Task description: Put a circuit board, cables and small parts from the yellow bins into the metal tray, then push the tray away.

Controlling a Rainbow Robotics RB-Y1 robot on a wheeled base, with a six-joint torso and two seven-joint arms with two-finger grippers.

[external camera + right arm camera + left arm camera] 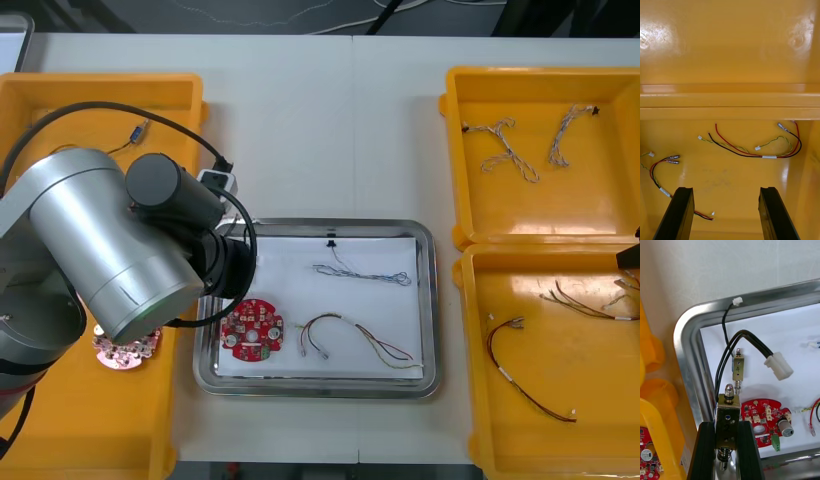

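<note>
Gently lower the left gripper, clamped on the small metal part, into the metal tray beside the red circuit board, and open low to lay the black cable inside; leave the right gripper, fingers apart, over its yellow bin.
</note>
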